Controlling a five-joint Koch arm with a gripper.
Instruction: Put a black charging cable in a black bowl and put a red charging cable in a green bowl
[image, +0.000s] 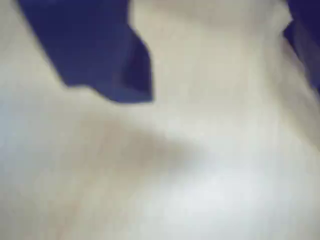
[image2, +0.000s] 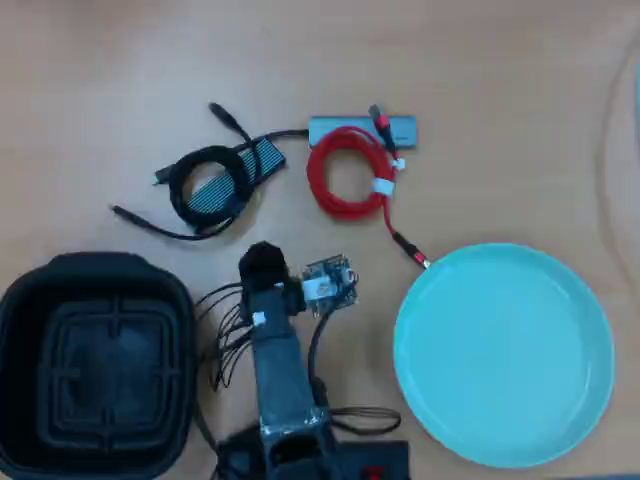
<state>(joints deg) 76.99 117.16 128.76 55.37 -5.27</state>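
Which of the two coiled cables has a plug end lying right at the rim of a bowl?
The red charging cable: one plug reaches the green bowl's upper-left rim in the overhead view. The black charging cable's ends lie clear of the black bowl.

- The picture is very blurry.
- A dark blue gripper (image: 215, 60) part pokes in from the top left.
- Pale table (image: 190, 175) fills most of the rest, with another dark blue gripper part at the top right.

The bench (image2: 500, 80) is a light wood-grain surface, tan in colour, filling the whole overhead view. No wall, floor or window is in frame. Lighting is even and diffuse, with only soft shadows. At the far right edge a faint pale curved line crosses the surface. In the wrist view the same surface appears pale and heavily blurred, with a dull shadow patch near centre.
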